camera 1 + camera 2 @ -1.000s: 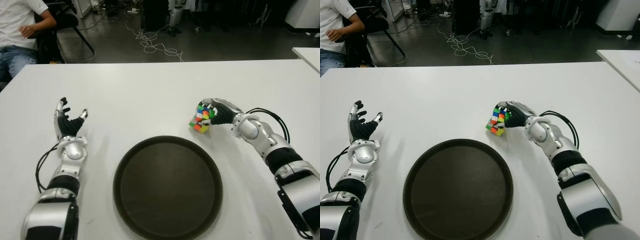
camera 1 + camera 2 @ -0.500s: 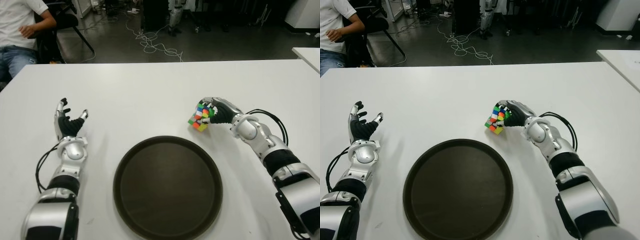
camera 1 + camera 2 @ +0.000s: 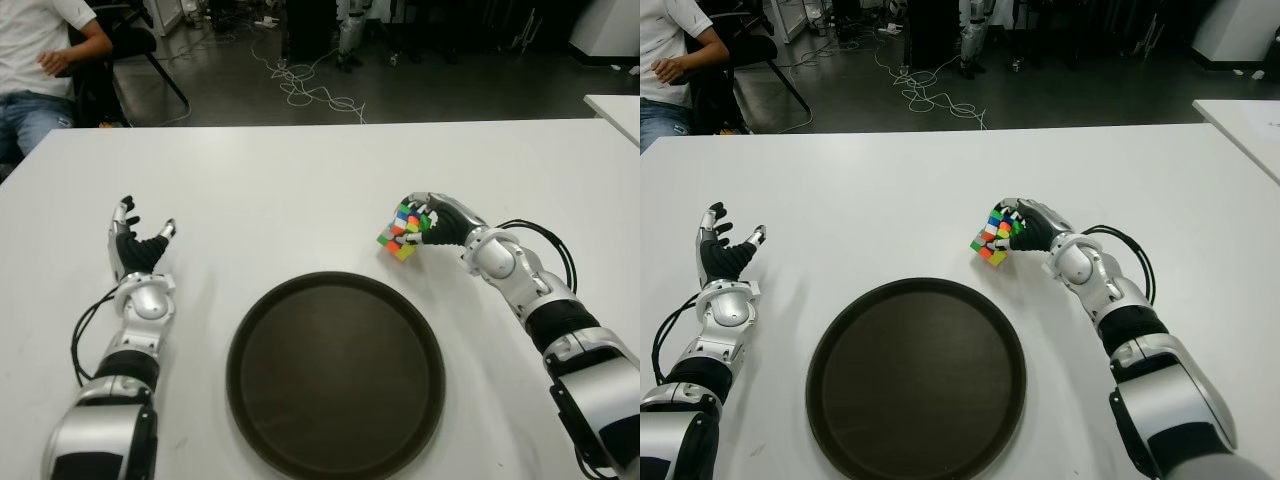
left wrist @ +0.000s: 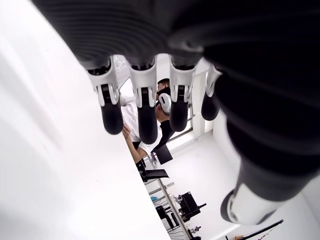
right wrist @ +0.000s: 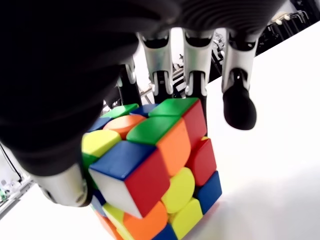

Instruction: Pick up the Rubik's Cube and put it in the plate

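My right hand (image 3: 428,222) is closed around the multicoloured Rubik's Cube (image 3: 402,232), holding it tilted just above the white table (image 3: 300,180), beyond the right rim of the plate. The right wrist view shows the Rubik's Cube (image 5: 155,170) pinched between thumb and fingers (image 5: 195,85). The round dark brown plate (image 3: 335,372) lies in front of me at the table's centre. My left hand (image 3: 135,245) shows at the left of the plate, fingers spread and pointing forward, holding nothing.
A person in a white shirt (image 3: 40,60) sits at the far left behind the table. Cables (image 3: 305,90) lie on the floor beyond it. Another white table corner (image 3: 615,105) shows at the far right.
The right hand has barely moved, and the cube is at about the same place and tilt as before. The left hand has not moved.
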Robot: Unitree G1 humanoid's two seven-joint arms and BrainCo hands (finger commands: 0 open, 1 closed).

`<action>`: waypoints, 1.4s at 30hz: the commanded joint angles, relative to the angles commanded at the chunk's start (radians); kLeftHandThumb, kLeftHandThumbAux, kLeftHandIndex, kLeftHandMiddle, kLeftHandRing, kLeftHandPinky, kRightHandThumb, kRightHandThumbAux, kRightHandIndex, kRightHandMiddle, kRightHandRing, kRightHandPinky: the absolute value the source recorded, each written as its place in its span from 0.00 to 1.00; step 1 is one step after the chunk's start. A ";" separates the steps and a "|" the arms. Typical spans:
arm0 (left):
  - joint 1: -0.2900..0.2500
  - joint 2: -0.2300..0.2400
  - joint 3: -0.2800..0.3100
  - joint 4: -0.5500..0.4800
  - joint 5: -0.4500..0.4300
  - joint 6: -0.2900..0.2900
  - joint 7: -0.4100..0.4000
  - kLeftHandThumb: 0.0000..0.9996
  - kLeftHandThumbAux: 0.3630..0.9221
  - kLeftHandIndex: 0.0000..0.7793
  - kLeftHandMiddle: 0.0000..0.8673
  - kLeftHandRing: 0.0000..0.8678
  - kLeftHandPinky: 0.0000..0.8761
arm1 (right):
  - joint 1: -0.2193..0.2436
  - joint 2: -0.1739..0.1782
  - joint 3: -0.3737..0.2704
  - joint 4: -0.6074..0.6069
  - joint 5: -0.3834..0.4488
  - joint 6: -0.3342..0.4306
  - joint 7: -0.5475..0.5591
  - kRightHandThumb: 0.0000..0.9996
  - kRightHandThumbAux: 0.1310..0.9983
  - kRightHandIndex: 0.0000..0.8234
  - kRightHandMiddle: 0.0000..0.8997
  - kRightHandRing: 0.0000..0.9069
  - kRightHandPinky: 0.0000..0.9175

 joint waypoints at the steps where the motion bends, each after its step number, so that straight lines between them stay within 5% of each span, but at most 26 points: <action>1: 0.000 0.000 0.000 0.000 -0.001 0.003 -0.001 0.42 0.66 0.13 0.17 0.19 0.23 | 0.000 0.001 -0.002 0.001 0.001 0.000 0.000 0.69 0.69 0.52 0.81 0.82 0.80; 18: -0.002 -0.002 0.008 0.003 -0.017 -0.007 -0.018 0.41 0.67 0.13 0.17 0.18 0.21 | 0.004 -0.013 -0.078 -0.009 0.047 -0.040 -0.083 0.69 0.69 0.53 0.83 0.84 0.83; 24: 0.000 -0.002 0.004 -0.001 -0.011 -0.012 -0.013 0.42 0.69 0.13 0.18 0.19 0.23 | 0.045 0.012 -0.172 -0.043 0.167 -0.169 -0.097 0.69 0.69 0.53 0.84 0.85 0.84; 30: 0.000 0.001 -0.004 -0.003 -0.001 -0.007 -0.007 0.43 0.70 0.12 0.17 0.19 0.21 | 0.082 0.052 -0.256 -0.098 0.341 -0.233 0.030 0.68 0.69 0.53 0.87 0.88 0.86; 42: -0.003 -0.003 0.003 -0.002 -0.010 -0.006 -0.009 0.40 0.68 0.12 0.17 0.17 0.18 | 0.174 0.098 -0.303 -0.319 0.493 -0.055 0.184 0.69 0.69 0.53 0.87 0.88 0.85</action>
